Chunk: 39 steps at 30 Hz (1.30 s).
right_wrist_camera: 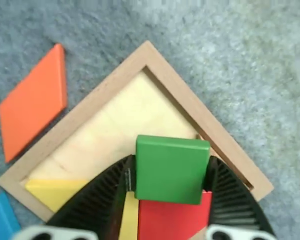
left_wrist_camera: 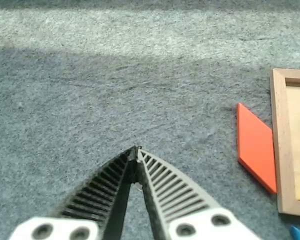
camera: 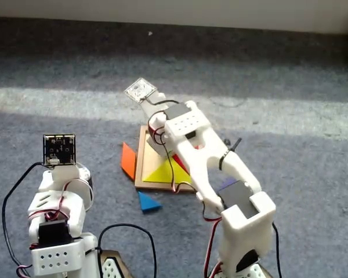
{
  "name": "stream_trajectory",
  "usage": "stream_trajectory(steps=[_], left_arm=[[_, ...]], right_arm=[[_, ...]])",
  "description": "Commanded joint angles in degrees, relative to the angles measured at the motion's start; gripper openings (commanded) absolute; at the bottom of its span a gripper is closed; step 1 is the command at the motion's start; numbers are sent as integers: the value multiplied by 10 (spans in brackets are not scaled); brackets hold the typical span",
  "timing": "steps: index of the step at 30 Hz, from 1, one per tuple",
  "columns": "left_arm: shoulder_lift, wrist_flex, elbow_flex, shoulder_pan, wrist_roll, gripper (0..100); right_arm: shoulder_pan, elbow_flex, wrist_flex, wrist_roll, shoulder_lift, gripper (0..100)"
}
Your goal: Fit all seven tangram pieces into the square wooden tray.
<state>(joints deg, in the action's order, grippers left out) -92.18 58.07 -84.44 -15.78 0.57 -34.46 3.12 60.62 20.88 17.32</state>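
The square wooden tray [right_wrist_camera: 180,95] lies on the grey carpet, and its rim [camera: 140,159] shows beside the right arm in the high view. Inside it are a yellow piece [camera: 162,172] and a red piece [right_wrist_camera: 165,220]. My right gripper [right_wrist_camera: 170,170] hangs over the tray, shut on a green square piece [right_wrist_camera: 171,169] held above the red one. An orange parallelogram [camera: 128,160] lies just outside the tray's left rim. A blue triangle [camera: 148,202] lies on the carpet in front of the tray. My left gripper [left_wrist_camera: 136,152] is shut and holds nothing, hovering over bare carpet left of the orange piece [left_wrist_camera: 255,146].
A purple piece [camera: 227,185] peeks out beside the right arm. Cables run over the carpet near both arm bases. Open carpet stretches behind the tray and far left.
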Motion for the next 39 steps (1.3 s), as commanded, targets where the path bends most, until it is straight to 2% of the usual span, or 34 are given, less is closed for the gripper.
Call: stream_trajectory(steps=[1, 17, 23, 31, 33, 39], left_arm=[[-5, -9, 3, -4, -2, 5], [-5, -9, 3, -4, -2, 5], [-5, -9, 3, -4, -2, 5], [-5, -9, 3, -4, -2, 5], [-5, -9, 3, -4, -2, 5], [-5, -9, 3, -4, -2, 5]], right_arm=[[12, -22, 0, -6, -37, 194], [3, -9, 5, -4, 6, 205], [2, -8, 22, -6, -1, 396], [-2, -9, 34, -4, -5, 402], [-15, -9, 41, -4, -5, 363], [-48, -7, 40, -4, -5, 142]])
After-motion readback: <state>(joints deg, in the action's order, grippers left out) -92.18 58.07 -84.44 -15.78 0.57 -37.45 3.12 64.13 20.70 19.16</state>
